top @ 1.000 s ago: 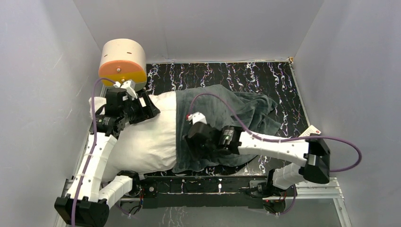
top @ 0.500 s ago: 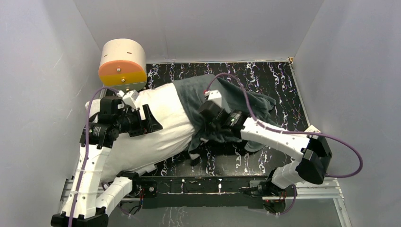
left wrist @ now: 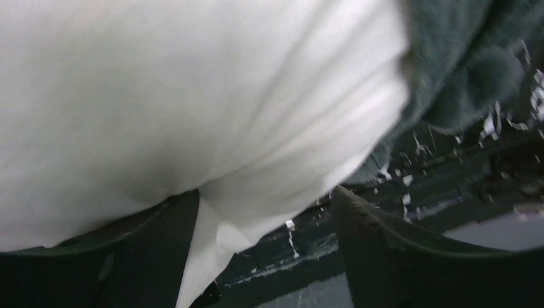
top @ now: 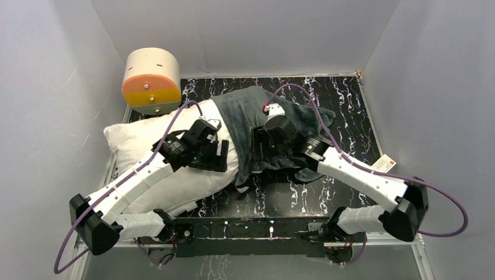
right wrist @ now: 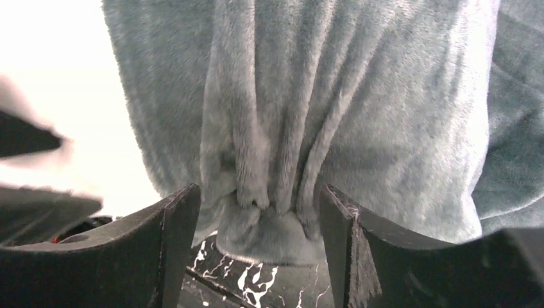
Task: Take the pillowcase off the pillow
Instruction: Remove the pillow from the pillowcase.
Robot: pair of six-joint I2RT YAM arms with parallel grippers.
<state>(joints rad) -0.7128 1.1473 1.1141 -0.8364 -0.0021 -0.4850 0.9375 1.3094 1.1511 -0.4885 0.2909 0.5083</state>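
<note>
- A small white card (top: pixel 384 164) with a red mark is lying at the right edge of the table (top: pixel 344 99); its writing is showing too small to read.
- My left pincer (left wrist: pixel 264 196) is standing wide, gripping nothing, the white pillow (top: pixel 140 137) bulging right against its fingers.
- My right pincer (right wrist: pixel 258 190) is gaping wide too, a bunched fold of the grey-green pillowcase (right wrist: pixel 359 115) hanging between its fingers, unclamped.
- The pillowcase is covering only the pillow's right end and trailing rightward over the table; the pillow's bare left part is lying near the cream-and-orange drum (top: pixel 152 73).
</note>
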